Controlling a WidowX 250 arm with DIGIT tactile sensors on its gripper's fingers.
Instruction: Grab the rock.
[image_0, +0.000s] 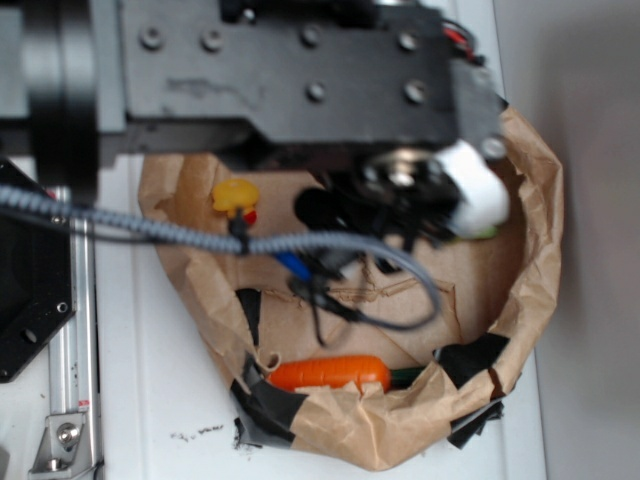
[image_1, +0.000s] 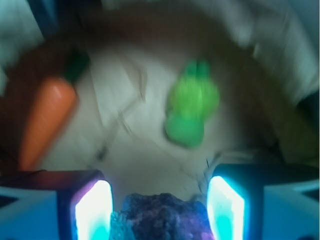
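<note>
Step in hand, by the look of it: closing on the small, dark, rough-surfaced rock (image_1: 162, 216). Best done by keeping the jaws centred on the lump, lowering no further than needed, then squeezing slowly and evenly so the irregular faces seat against both glowing fingers (image_1: 92, 210) rather than slipping out. Worth checking for a firm hold before lifting.

Gripper (image_1: 159, 212) spread wide in the wrist view, rock sitting between the two pads at the bottom edge, no gaps visible on either side. Contact cannot be told through the blur.

Rock: dark brown to purplish, bumpy, uneven, only its top visible. Located inside the crumpled brown paper nest (image_0: 535, 250), well apart from the fuzzy green plush toy (image_1: 191, 109) and the orange plastic carrot (image_1: 46, 120). Hidden under the arm in the exterior view.
</note>
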